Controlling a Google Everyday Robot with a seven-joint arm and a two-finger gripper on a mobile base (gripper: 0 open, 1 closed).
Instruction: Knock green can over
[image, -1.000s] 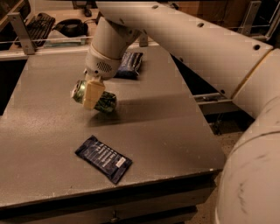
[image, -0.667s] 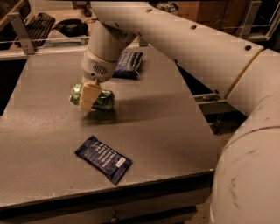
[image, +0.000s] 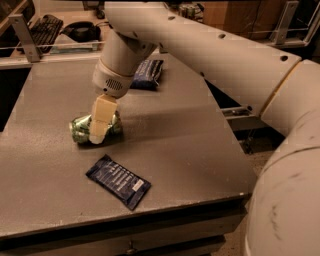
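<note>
The green can (image: 82, 129) lies on its side on the grey table (image: 180, 145), left of centre, its length running left to right. My gripper (image: 100, 131) reaches down from the white arm and sits right over the can's middle, one cream finger (image: 101, 119) in front of it and touching it. The right part of the can is partly hidden behind that finger.
A dark blue foil packet (image: 118, 180) lies near the table's front edge. A second blue packet (image: 147, 74) lies at the back, behind the arm. The big white arm (image: 225, 55) spans the right side. A keyboard (image: 44, 25) sits on the far desk.
The can has gone from being held on its side above the table to lying on it. My gripper has moved slightly left and down with it.
</note>
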